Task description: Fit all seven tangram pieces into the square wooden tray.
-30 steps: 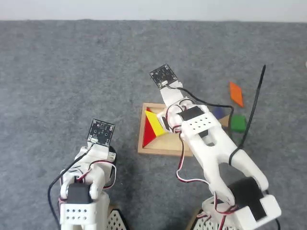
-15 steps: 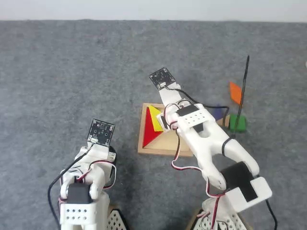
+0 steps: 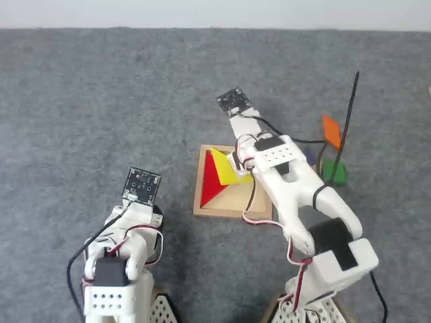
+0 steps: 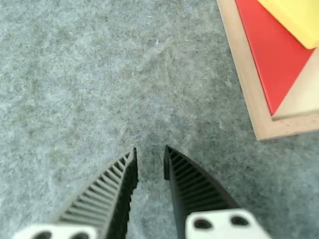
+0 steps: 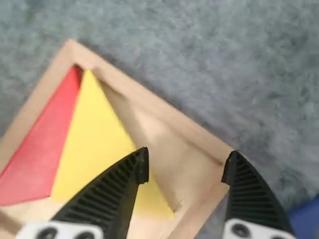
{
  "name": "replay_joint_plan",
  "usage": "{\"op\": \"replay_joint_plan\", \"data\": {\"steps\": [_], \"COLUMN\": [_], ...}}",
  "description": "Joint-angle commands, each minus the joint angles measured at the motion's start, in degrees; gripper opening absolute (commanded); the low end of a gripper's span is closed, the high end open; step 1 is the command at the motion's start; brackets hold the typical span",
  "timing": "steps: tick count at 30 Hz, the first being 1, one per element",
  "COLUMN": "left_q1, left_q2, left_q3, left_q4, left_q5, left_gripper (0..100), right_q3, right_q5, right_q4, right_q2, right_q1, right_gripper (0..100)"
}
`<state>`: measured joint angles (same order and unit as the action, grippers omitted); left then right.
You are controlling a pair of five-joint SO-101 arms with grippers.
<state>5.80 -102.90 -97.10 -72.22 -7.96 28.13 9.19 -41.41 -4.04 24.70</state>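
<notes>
- From overhead, a grey felt-like carpet (image 3: 101, 101) covers the table, with the square wooden tray (image 3: 229, 212) lying flat near the middle.
- Inside the tray a red triangle (image 3: 209, 183) lies along the side nearest the left arm (image 3: 121, 266), and a yellow triangle (image 3: 224, 168) rests against it.
- The right arm (image 3: 289, 185) stretches over the tray and hides a good part of it.
- Off to the right of the tray, loose on the carpet, sit an orange piece (image 3: 330, 131) shaped like a slanted parallelogram, a green piece (image 3: 335, 174) nearer the arm bases, and a blue piece (image 3: 308, 156) half hidden behind the arm.
- The left arm stands well apart from the tray, over bare carpet.
- The left wrist view brings the left gripper (image 4: 149, 154) up close: two black ribbed fingers with only a thin slit of carpet between the tips, gripping nothing.
- One corner of the tray (image 4: 244, 84) shows its pale raised rim, with the red triangle (image 4: 271, 55) flat inside and the thick yellow triangle (image 4: 294, 17) seeming to lap over its edge.
- The right wrist view looks down on the right gripper (image 5: 188, 162), spread wide and empty above a tray corner (image 5: 149, 107).
- One fingertip (image 5: 141, 160) hangs over the yellow triangle's (image 5: 99, 144) edge; whether it touches I cannot tell.
- The other finger sits over the rim.
- Bare smooth wood lies between them, and the blue piece (image 5: 307, 221) peeks in just outside the tray.
</notes>
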Motion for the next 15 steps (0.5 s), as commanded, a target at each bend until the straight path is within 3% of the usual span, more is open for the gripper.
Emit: {"op": "replay_joint_plan", "data": {"steps": [1, 8, 15], "left_q1": [0.09, 0.09, 0.09], "left_q2": [-1.23, -1.23, -1.23], "left_q3": [0.66, 0.66, 0.66], "left_q4": [-0.18, -0.18, -0.18], "left_q5": [-0.62, -0.62, -0.62], "left_gripper": [9, 9, 9], "right_q3": [1.49, 17.41, 21.1], "right_q5": [-1.49, -1.49, -1.32], "right_q4": [0.04, -1.19, -0.22], "right_q2": [10.86, 28.53, 26.51], "right_q1": [1.36, 2.33, 4.09], "right_gripper": [25.2, 25.2, 25.2]}}
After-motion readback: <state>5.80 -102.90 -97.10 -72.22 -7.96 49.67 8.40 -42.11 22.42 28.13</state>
